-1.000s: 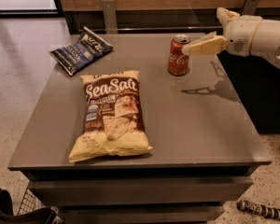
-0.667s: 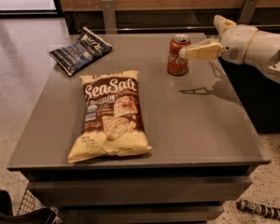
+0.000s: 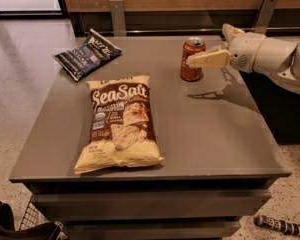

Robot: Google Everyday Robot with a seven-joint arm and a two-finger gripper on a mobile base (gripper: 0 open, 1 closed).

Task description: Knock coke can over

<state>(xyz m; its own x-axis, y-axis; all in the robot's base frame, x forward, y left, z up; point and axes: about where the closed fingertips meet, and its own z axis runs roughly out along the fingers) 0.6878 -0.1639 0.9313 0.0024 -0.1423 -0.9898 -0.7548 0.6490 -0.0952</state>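
Note:
The coke can (image 3: pixel 192 60) is a small red can with a silver top. It stands upright at the back right of the grey table (image 3: pixel 215 134). My gripper (image 3: pixel 208 46) reaches in from the right at the can's height. It is open. The near cream finger (image 3: pixel 210 59) points left and its tip is in front of the can. The other finger (image 3: pixel 232 32) sits behind and to the right of the can.
A large Sea Salt chip bag (image 3: pixel 119 123) lies flat at the table's front left. A dark blue chip bag (image 3: pixel 87 54) lies at the back left corner. A wooden wall with metal posts (image 3: pixel 117 15) runs behind the table. The white arm (image 3: pixel 275 59) hangs over the right edge.
The gripper has moved left toward the can, and its near finger now reaches across in front of the can. The can still stands upright in the same spot.

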